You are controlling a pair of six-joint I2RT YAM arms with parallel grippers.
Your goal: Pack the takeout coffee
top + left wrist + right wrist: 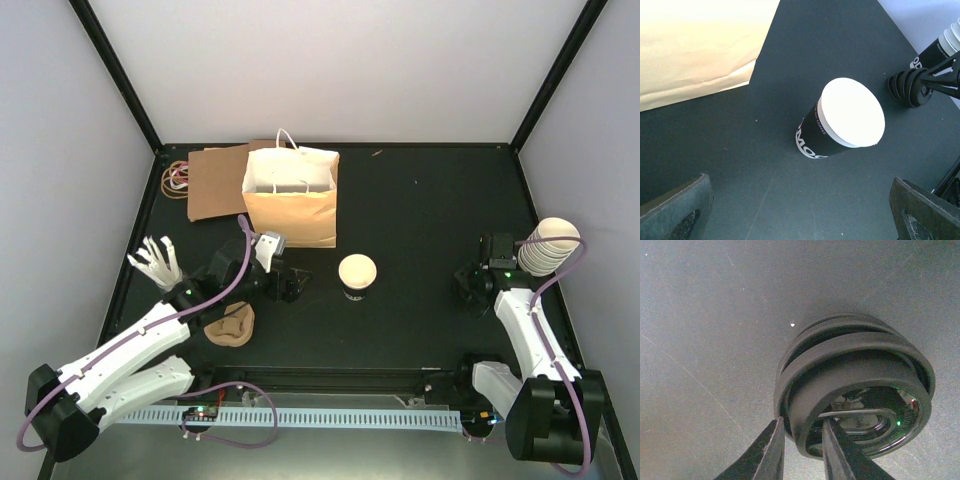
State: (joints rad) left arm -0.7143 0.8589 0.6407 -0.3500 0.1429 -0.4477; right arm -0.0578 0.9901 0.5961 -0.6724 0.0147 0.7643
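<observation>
The right gripper (801,447) is closing on the rim of the top lid (860,405) in a black stack at right, the left gripper (285,285) spread idle; the lidless coffee cup (357,275) stands mid-table, paper bag (291,205) behind it unpacked.

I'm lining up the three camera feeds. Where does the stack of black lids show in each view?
Top external: stack of black lids, right of centre, under the right tool.
Left wrist: upper right, beyond the coffee cup.
Right wrist: lower right, its rim between the tool's fingers.
Shared landmark: the dark table.
</observation>
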